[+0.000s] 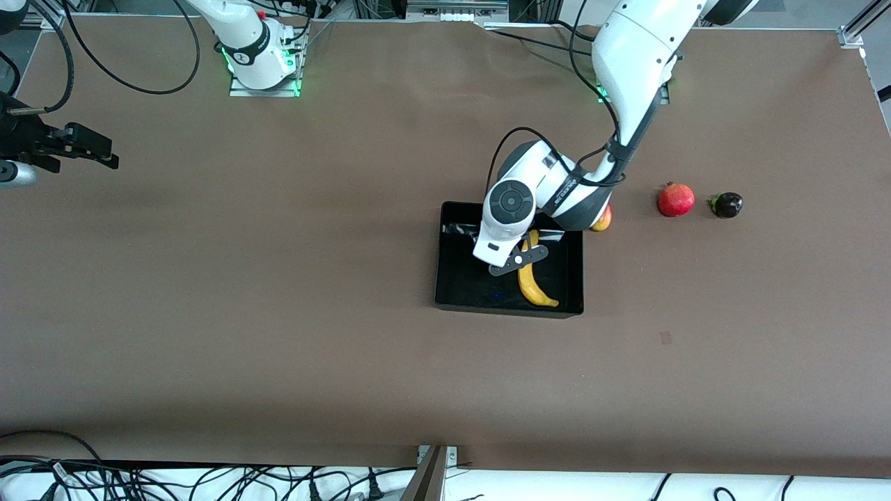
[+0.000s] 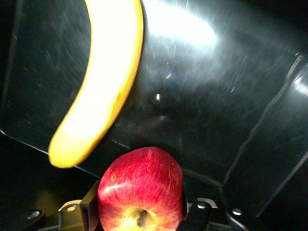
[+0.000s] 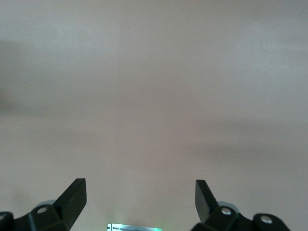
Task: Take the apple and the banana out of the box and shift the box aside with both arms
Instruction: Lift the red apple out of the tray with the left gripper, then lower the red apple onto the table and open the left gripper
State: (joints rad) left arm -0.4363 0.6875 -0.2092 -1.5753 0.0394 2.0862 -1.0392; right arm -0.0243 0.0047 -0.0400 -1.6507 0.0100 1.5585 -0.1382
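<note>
My left gripper (image 2: 140, 204) is shut on the red apple with a yellowish stem end (image 2: 140, 185) and holds it over the black box (image 2: 216, 96). The yellow banana (image 2: 103, 82) lies on the box floor beside it. In the front view the box (image 1: 452, 278) sits mid-table with the banana (image 1: 532, 282) in it. The left arm's hand (image 1: 510, 205) covers the apple and the fingers there. My right gripper (image 1: 101, 154) waits open and empty over bare table at the right arm's end. It also shows in the right wrist view (image 3: 139, 185).
A red-yellow mango (image 1: 603, 220) lies just outside the box toward the left arm's end, mostly hidden by the arm. A red pomegranate (image 1: 676, 200) and a small dark purple fruit (image 1: 727, 204) lie farther toward that end. The brown table (image 1: 278, 313) spreads around them.
</note>
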